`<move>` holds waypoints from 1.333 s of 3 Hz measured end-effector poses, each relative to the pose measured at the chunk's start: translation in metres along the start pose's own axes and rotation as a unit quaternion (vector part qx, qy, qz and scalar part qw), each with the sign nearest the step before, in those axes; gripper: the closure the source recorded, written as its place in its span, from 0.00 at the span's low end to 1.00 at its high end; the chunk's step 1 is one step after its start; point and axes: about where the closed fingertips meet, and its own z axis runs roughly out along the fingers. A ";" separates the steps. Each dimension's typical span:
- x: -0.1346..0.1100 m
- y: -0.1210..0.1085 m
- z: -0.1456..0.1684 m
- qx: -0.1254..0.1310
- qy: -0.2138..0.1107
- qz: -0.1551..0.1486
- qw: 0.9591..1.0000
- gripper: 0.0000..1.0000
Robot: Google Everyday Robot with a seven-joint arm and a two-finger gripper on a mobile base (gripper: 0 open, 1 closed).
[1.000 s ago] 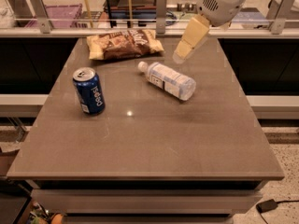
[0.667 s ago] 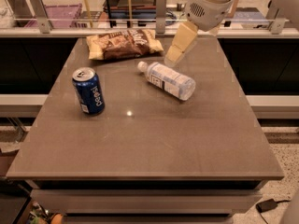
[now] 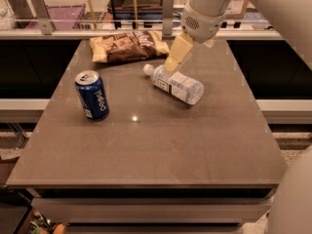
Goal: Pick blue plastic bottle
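The blue plastic bottle (image 3: pixel 174 84), clear and pale bluish with a white cap and a white label, lies on its side at the middle back of the table (image 3: pixel 156 150), cap pointing back-left. My gripper (image 3: pixel 189 55) hangs just above and behind the bottle, near its cap end. One tan finger (image 3: pixel 177 53) points down toward the bottle's neck, and the other shows only partly behind the wrist. The fingers stand apart and hold nothing.
A dark blue Pepsi can (image 3: pixel 92 95) stands upright on the left. A brown chip bag (image 3: pixel 129 46) lies at the back edge, left of the gripper. Behind the table are a rail (image 3: pixel 97 28) and shelves.
The arm has moved left and down, bringing the gripper from the back right of the table to just above the bottle's cap end. The bottle, can and bag have not moved.
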 end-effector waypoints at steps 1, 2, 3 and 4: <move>-0.008 0.006 0.022 -0.022 0.007 -0.016 1.000 0.00; -0.017 0.010 0.041 -0.038 0.019 -0.032 0.999 0.00; -0.023 0.013 0.057 -0.044 0.042 -0.037 0.997 0.00; -0.026 0.018 0.072 -0.038 0.064 -0.031 0.997 0.00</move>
